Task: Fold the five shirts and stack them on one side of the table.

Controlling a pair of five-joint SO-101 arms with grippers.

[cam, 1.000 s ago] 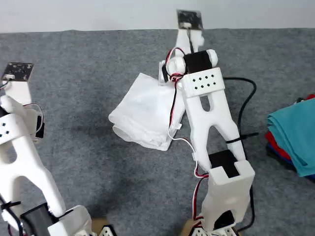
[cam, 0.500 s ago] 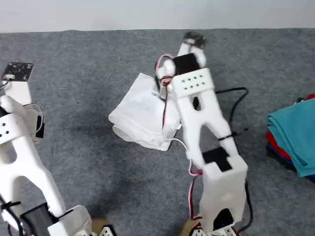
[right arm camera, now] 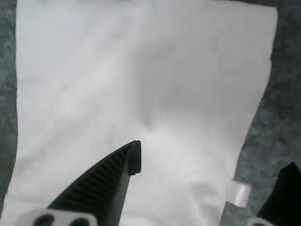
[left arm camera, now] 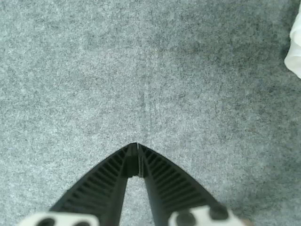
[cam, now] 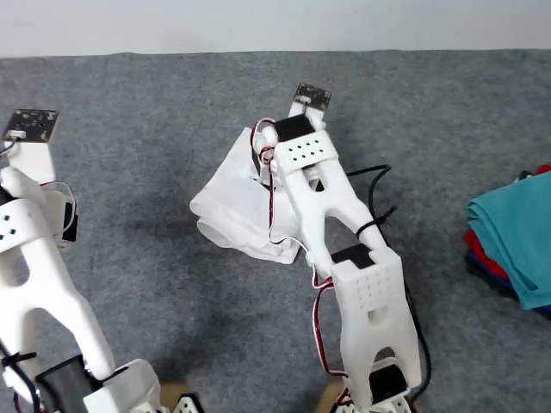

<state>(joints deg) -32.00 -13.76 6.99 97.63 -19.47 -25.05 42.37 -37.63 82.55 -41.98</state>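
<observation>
- The right claw (right arm camera: 211,165) is spread wide and grips nothing. It hangs directly above the white shirt (cam: 237,202), with cloth showing between its two ribbed black fingers (right arm camera: 123,165).
- This pose is judged to be a set-up for pinching an edge or making a further fold, since the shirt is only partly tidied.
- The white shirt lies beneath the right claw, near the middle of the table. It is thin, soft, matte fabric. On the side seen by the wrist camera it is laid flat, with straight edges and one square corner. On the side away from the claw it is bunched into a rounded, puffy roll.
- A small pale tab (right arm camera: 237,193) is seen on the cloth close to the claw's outer finger.
- The left claw (left arm camera: 138,155) is clenched, its toothed black fingers meeting in a point, and nothing is held. It is parked over bare table, well apart from the shirt. This is judged to leave the working space to the other arm.
- A corner of the white shirt is seen ahead of the left claw and off to one side.
- The stack of folded shirts (cam: 515,245) rests at the table's edge, well apart from the right claw on the side away from the left arm. Teal is on top, with red and dark blue layers under it.
- The table is covered by a grey, felt-like mat (cam: 146,103) with a fine speckled nap.
</observation>
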